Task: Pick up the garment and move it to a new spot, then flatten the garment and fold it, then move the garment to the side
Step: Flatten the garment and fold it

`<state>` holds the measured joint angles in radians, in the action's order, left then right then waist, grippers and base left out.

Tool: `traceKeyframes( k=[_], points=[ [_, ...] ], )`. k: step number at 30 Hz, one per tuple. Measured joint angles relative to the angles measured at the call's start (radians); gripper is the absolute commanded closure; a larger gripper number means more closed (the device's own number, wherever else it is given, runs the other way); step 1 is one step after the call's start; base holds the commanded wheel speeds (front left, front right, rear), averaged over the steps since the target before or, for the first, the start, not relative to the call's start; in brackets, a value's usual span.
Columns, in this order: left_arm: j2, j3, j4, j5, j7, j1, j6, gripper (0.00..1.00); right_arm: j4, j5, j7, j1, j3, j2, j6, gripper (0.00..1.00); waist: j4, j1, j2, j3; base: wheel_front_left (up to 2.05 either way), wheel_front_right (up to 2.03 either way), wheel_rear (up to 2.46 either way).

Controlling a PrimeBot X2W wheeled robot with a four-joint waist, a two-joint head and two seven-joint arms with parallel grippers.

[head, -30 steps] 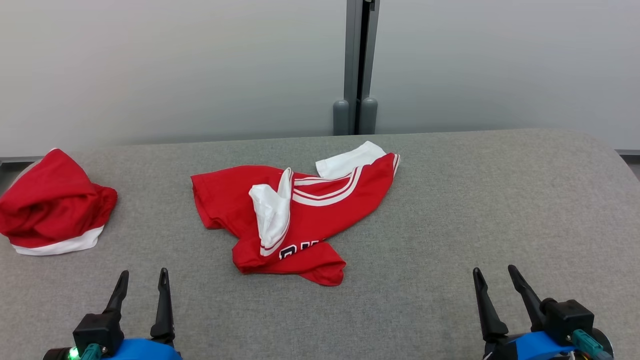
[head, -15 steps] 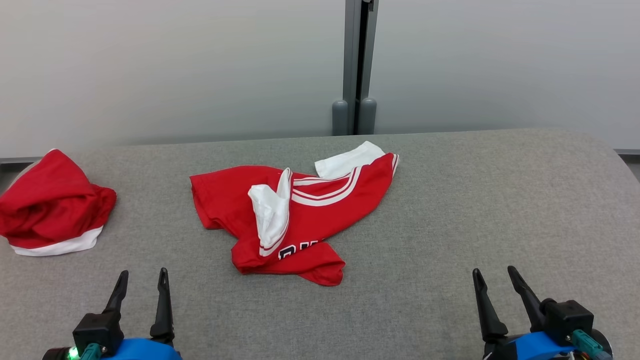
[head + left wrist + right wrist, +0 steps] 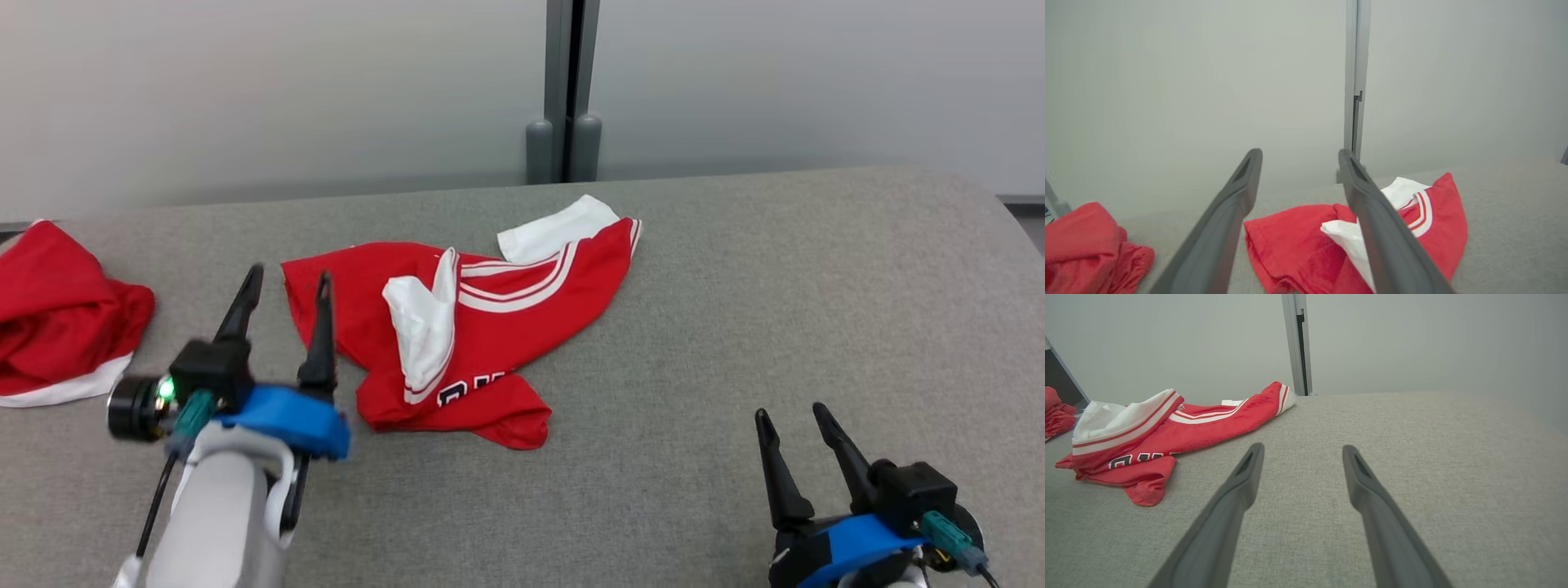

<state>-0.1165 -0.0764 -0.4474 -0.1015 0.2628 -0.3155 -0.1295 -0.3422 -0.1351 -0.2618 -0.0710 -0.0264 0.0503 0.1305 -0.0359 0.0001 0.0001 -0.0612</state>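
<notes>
Wall: a pale grey wall (image 3: 245, 90) stands behind everything, split by a grey upright post (image 3: 563, 73).

Bench: the grey cloth-covered bench (image 3: 816, 278) spans the head view, with a rounded far right corner.

Garment: a red jersey-like garment (image 3: 514, 327) with white, red-striped trim lies crumpled on the bench, a little left of the middle. A white inner layer is turned out at its centre, another white piece shows at its far end, and dark lettering is partly tucked into the near fold.

Red bundle: a second red bundle (image 3: 57, 310) with a white edge sits at the far left of the bench, well apart from the garment.

Left claw: the left claw (image 3: 290, 272), on its pale forearm (image 3: 216, 506), hangs by the garment's left edge. Its fingers are spread wide with nothing between them. In the left wrist view it looks raised off the cloth, not touching.

Right claw: the right claw (image 3: 790, 409) sits low at the near right over bare bench, well apart from the garment, spread just as wide and empty.

Step in hand: judged as the first one, reaching for the garment to pick it up. Nothing is gripped and the cloth is not yet flattened.

Next move: the left claw probably needs to tip down and close on the left hem. The layers are bunched, so it could pinch more than one.
</notes>
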Motion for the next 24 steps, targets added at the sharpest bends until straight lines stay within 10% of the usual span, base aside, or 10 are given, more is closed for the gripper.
traceKeyframes(
  k=[11,24],
  points=[
    [-0.038,-0.291,-0.322,-0.029,-0.062,-0.465,0.0,0.0,0.008,0.002,0.0,-0.082,-0.025,-0.002,0.0,0.0,-0.094,0.0002,0.0001,-0.153,0.0,0.0,0.0],
    [-0.032,-0.436,-0.657,-0.159,-0.134,-0.526,0.0,0.0,0.017,-0.007,0.0,-0.109,-0.003,-0.001,0.0,0.0,-0.122,-0.0001,0.0,-0.212,0.0,0.0,0.0]
  ],
)
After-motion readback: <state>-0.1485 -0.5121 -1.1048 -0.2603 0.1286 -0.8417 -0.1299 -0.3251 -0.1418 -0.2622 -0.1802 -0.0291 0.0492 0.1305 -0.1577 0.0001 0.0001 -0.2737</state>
